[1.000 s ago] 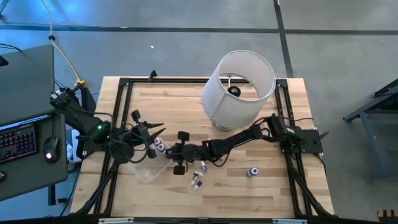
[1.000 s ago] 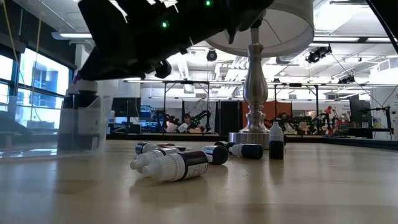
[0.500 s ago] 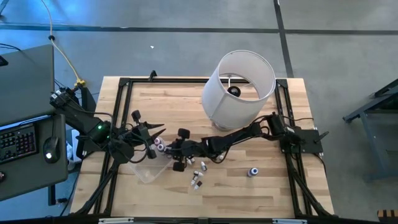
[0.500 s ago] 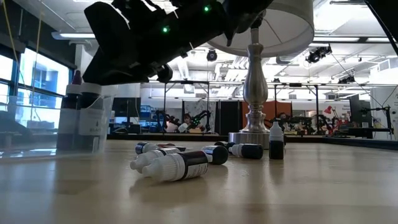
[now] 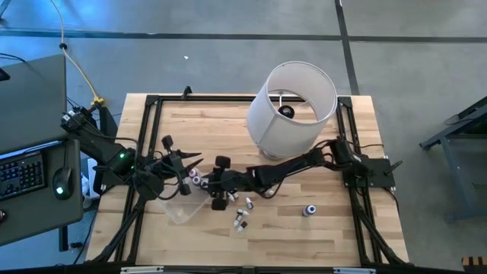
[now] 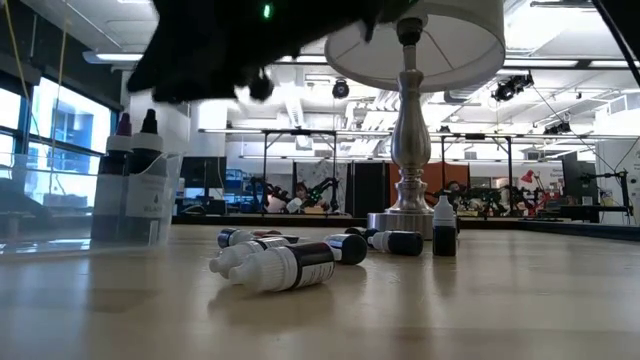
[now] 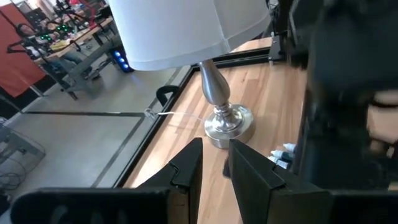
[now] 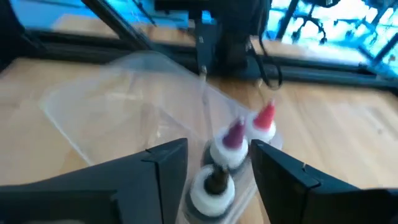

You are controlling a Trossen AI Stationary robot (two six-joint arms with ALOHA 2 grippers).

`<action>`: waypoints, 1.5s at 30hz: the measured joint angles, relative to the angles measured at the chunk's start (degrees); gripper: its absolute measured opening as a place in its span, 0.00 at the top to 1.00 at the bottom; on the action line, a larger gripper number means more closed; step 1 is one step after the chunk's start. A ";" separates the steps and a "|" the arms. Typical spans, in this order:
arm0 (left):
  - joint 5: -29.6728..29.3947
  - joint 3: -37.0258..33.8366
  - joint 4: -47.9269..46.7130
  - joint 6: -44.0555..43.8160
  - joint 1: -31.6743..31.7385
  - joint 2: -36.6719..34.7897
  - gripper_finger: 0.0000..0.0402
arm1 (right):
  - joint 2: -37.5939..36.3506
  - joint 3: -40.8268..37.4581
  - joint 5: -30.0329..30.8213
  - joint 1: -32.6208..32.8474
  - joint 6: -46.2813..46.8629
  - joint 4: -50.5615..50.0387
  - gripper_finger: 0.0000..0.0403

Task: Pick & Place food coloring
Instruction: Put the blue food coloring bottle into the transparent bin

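Right end effector (image 8: 214, 163) open, empty, above three upright food coloring bottles (image 8: 233, 144) in clear tub (image 8: 124, 106)

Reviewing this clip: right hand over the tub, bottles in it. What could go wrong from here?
1. The right hand is open just above the bottles standing in the clear tub; as it moves it may clip the dark-capped bottle and tip it.
2. The left hand waits close by, so the arms could touch.
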 joint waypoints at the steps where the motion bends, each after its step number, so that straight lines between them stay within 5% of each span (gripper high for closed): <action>1: 0.19 0.00 0.00 0.00 -0.01 0.00 0.81 | -1.05 0.05 0.04 0.25 -0.03 -1.53 0.58; 8: 0.88 -0.02 0.00 0.00 -0.01 0.00 0.81 | -11.66 0.01 0.00 3.37 1.17 -18.25 0.60; 19: 4.64 -0.04 0.07 0.00 0.00 0.00 0.81 | -26.20 0.01 -0.23 12.88 26.10 -54.32 0.66; 30: 10.78 -0.04 0.07 -1.69 -0.01 0.00 0.81 | -27.22 -0.02 -14.41 21.77 44.45 -72.53 0.59; 39: 14.23 -0.04 0.12 -1.73 0.00 0.00 0.81 | -27.24 -1.03 -6.55 26.06 55.98 -83.03 0.58; 45: 15.01 -0.04 0.14 -1.73 -0.01 0.00 0.81 | -27.39 -8.65 -14.42 25.98 66.59 -87.56 0.58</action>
